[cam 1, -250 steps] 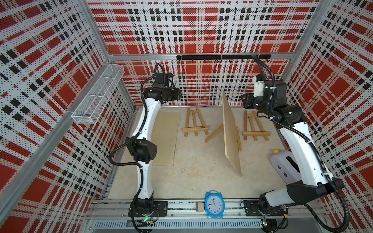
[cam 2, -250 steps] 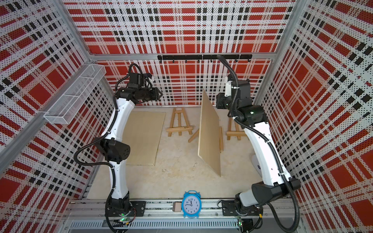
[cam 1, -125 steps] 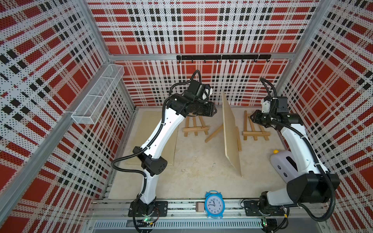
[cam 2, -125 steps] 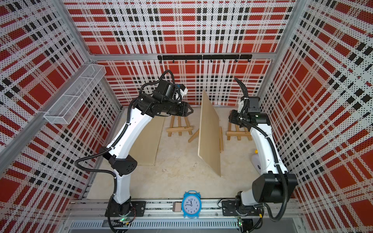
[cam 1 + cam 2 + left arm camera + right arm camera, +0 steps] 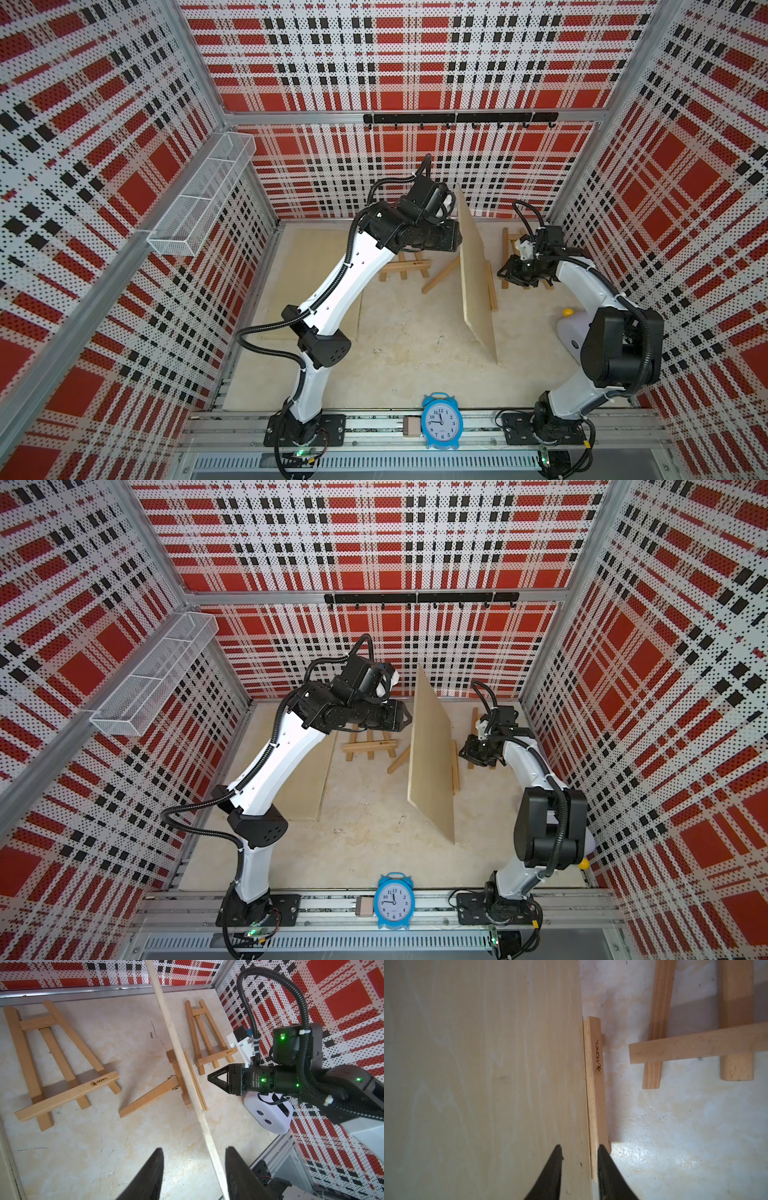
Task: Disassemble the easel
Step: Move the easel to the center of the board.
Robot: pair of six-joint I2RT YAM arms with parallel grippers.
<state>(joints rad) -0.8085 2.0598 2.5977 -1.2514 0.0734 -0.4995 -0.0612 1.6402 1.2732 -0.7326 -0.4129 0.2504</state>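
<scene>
Step in hand: taking the board [image 5: 476, 266] off the standing easel [image 5: 177, 1076]; it stands on edge on the easel's ledge [image 5: 596, 1093], near the middle of the table [image 5: 415, 357].
My left gripper [image 5: 192, 1167]: jaws apart, just short of the board's top edge, not yet pinching it as far as I can tell.
My right gripper [image 5: 579, 1159]: jaws narrowly apart, low down, 1 tip over the board face, 1 over the ledge; clamped on nothing that I can see.
Next move, my judgement: bring the left jaws onto the top edge and close them, lift the board clear of the ledge, and steady the easel from the right so it does not tip.
Other pieces: 2 small easels lie flat, 1 [image 5: 60, 1061] on each side [image 5: 209, 1034] of the board; 1 more board [image 5: 307, 771] lies flat near the left arm.
Writing: "Marie's" with a small logo is burned into the ledge and into the flat easel's crossbar; the far easel's mark is too small to read.
Clock [image 5: 441, 420]: blue, numerals 1 to 12.
</scene>
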